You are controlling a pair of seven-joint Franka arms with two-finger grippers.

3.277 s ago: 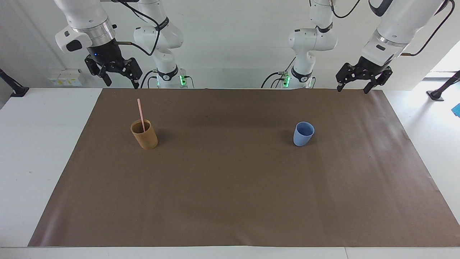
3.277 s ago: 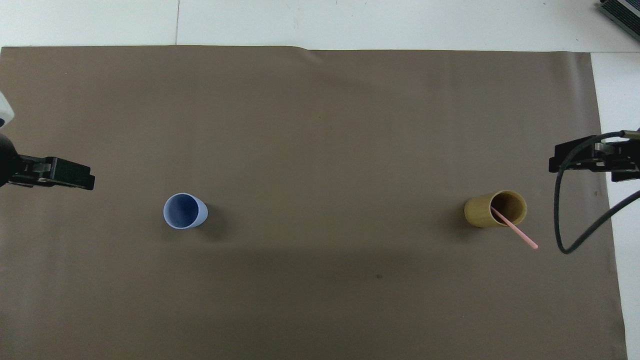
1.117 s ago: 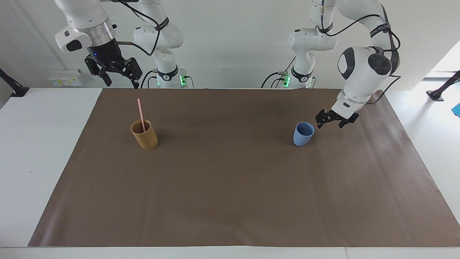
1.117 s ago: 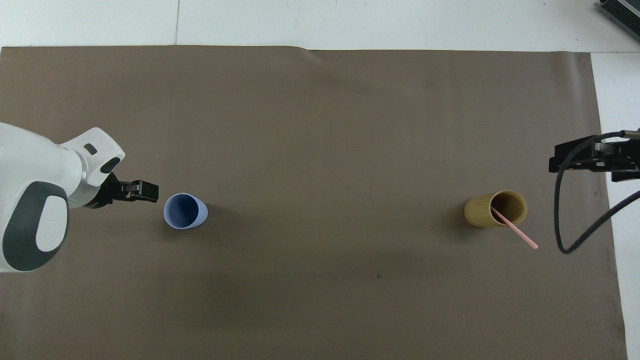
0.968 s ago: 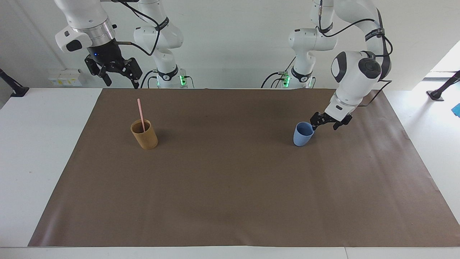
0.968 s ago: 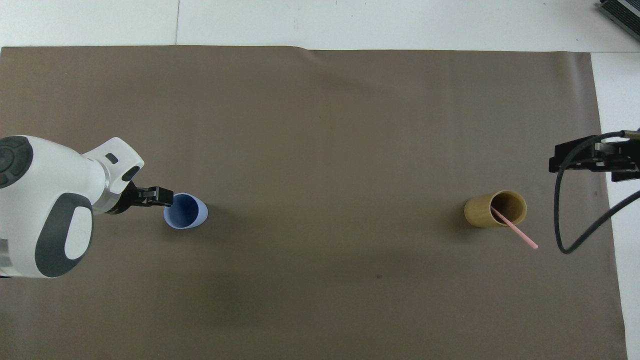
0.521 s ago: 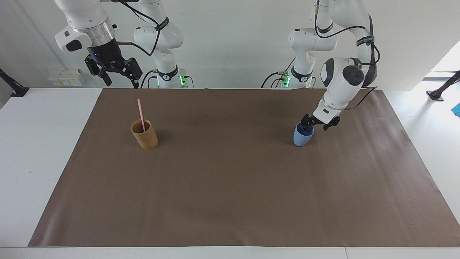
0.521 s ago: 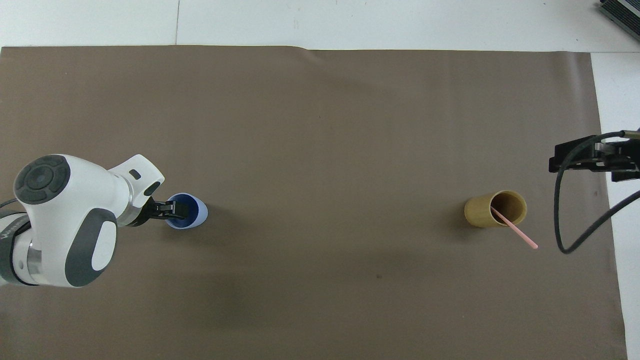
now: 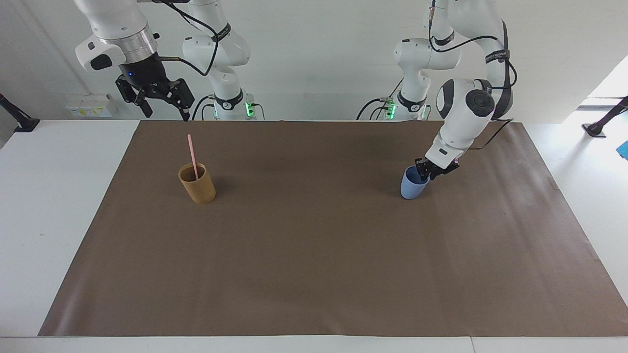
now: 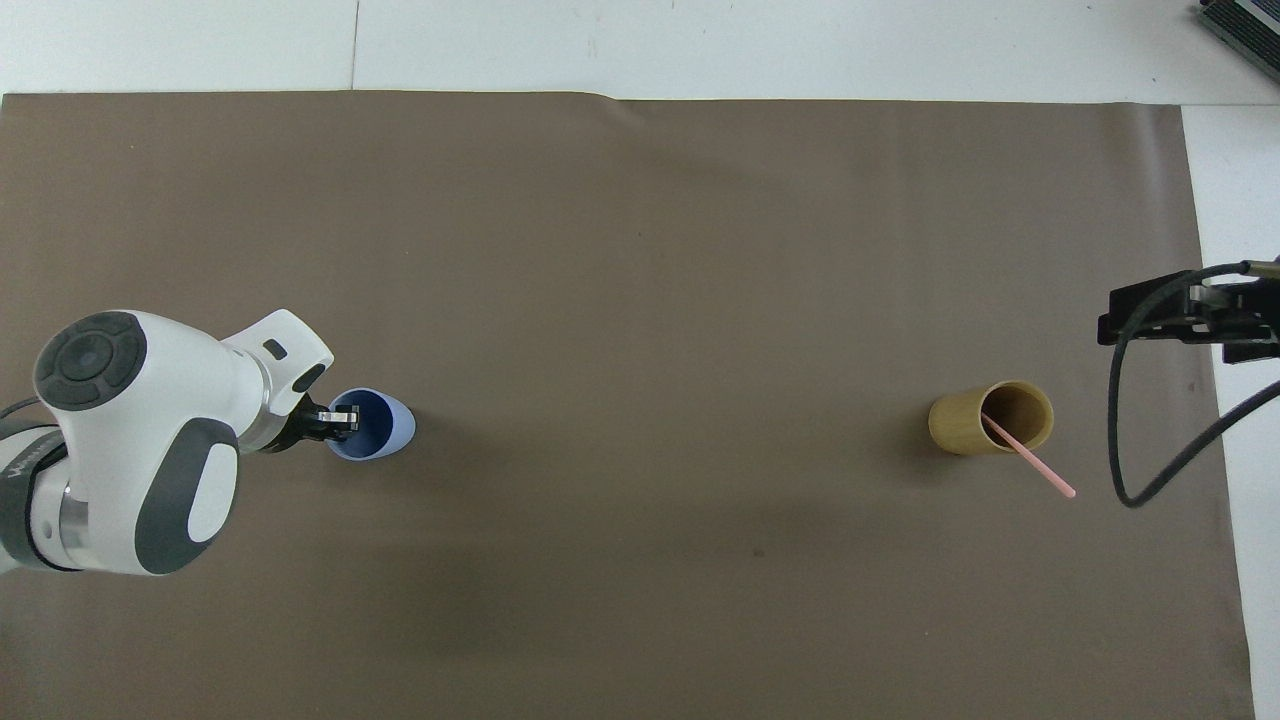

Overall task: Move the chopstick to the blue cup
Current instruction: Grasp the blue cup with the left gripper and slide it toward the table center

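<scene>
The pale pink chopstick (image 9: pixel 192 154) (image 10: pixel 1030 462) stands leaning in a tan-brown cup (image 9: pixel 197 185) (image 10: pixel 970 425) toward the right arm's end of the table. The light blue cup (image 9: pixel 411 186) (image 10: pixel 388 428) stands upright toward the left arm's end. My left gripper (image 9: pixel 423 171) (image 10: pixel 342 419) is down at this cup's rim on the side facing the left arm's end, closing on the cup wall with one finger inside and one outside. My right gripper (image 9: pixel 166 112) (image 10: pixel 1180 322) waits open and empty, high above the mat's edge near the tan cup.
A brown paper mat (image 9: pixel 314 245) covers most of the white table (image 9: pixel 49 206). The two cups stand far apart on it, at about the same distance from the robots. A black cable (image 10: pixel 1150 440) hangs from the right arm beside the tan cup.
My left gripper has come down from beside the blue cup onto its rim, and its fingers are closing on the wall. The right arm, chopstick and tan cup have not moved.
</scene>
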